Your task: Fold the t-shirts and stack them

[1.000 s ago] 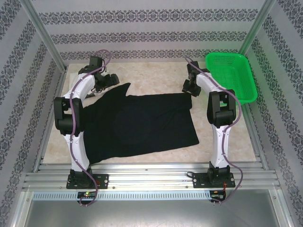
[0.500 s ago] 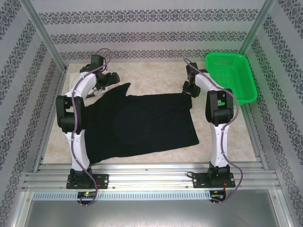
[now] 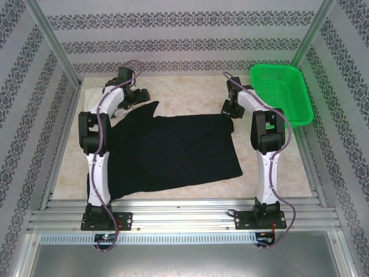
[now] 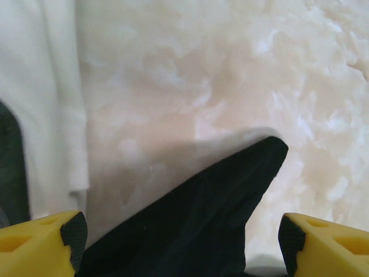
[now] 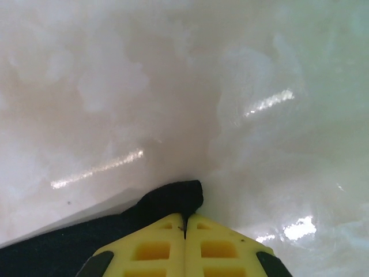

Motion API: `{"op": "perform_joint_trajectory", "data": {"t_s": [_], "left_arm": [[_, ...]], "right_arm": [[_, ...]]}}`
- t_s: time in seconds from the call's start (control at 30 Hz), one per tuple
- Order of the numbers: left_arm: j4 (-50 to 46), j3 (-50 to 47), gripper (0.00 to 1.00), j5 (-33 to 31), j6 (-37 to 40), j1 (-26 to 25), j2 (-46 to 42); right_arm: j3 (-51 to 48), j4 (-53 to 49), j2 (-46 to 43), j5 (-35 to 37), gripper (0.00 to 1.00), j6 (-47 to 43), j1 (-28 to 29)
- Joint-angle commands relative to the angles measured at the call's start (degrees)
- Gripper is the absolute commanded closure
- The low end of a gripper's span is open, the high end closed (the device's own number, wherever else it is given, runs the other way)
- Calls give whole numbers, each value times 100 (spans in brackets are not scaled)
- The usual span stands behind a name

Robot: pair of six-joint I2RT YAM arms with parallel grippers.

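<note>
The black t-shirt (image 3: 173,150) is soft, limp and light; grip it at corners. Right gripper (image 5: 185,222) is clamped on one corner; left gripper (image 4: 180,234) stands apart over another tip.

Right gripper (image 5: 184,222) closed on the black t-shirt (image 5: 167,202) corner over the marbled table (image 5: 173,86).

Bare table (image 3: 190,95) behind black t-shirt (image 3: 173,150); basket (image 3: 282,95) far-right.
</note>
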Motion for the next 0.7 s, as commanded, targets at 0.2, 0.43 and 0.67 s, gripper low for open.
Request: {"op": "perform_joint_trajectory", "data": {"t_s": [0.2,0.43,0.67], "left_arm": [[-788,916,16,-644,-228,-173,793],[-953,1115,34,-521,-248,-439,1102],[-935,1360,81,-634,-130,-408,1046]], "right_arm": [[-587,72,-638,-188,100,7,241],[-1137,187,-1134,-198,100,52,310],[-1377,303,-1344,-267,100,-52,280]]}}
